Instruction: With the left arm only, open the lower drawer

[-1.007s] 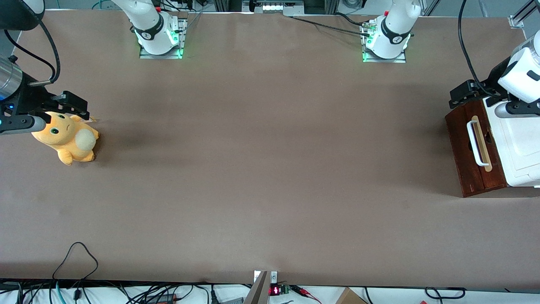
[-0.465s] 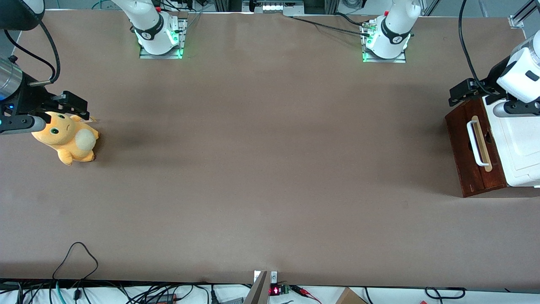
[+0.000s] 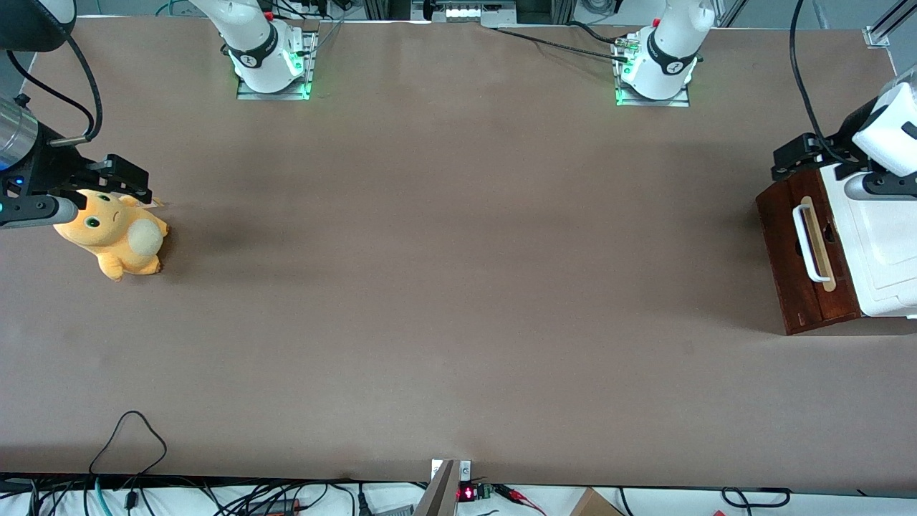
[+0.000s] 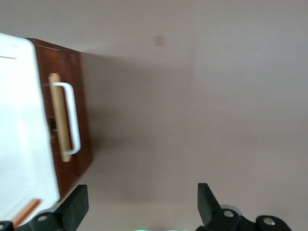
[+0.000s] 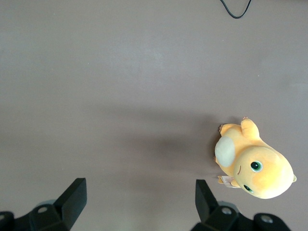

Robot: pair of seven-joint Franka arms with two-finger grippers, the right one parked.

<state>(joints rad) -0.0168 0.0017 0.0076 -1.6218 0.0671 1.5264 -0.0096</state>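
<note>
The lower drawer (image 3: 779,236) is shut, a dark reddish-brown front with a white U-shaped handle (image 3: 805,244) on a pale wood strip, under the white cabinet top (image 3: 885,244). The cabinet stands at the working arm's end of the table. My left arm's gripper (image 3: 789,160) hovers over the cabinet's corner that is farther from the front camera, clear of the handle. In the left wrist view the drawer front (image 4: 77,79) and handle (image 4: 72,118) show beside the cabinet top (image 4: 19,120). The gripper (image 4: 141,204) is open wide, with only bare table between its fingers (image 4: 77,204).
An orange plush toy (image 3: 114,233) lies toward the parked arm's end of the table, also in the right wrist view (image 5: 255,166). Two arm bases (image 3: 269,64) (image 3: 655,68) stand along the table edge farthest from the front camera. A black cable loop (image 3: 129,430) lies near the closest edge.
The gripper has shifted a little toward the working arm's end of the table, over the cabinet's corner. The drawer has not moved.
</note>
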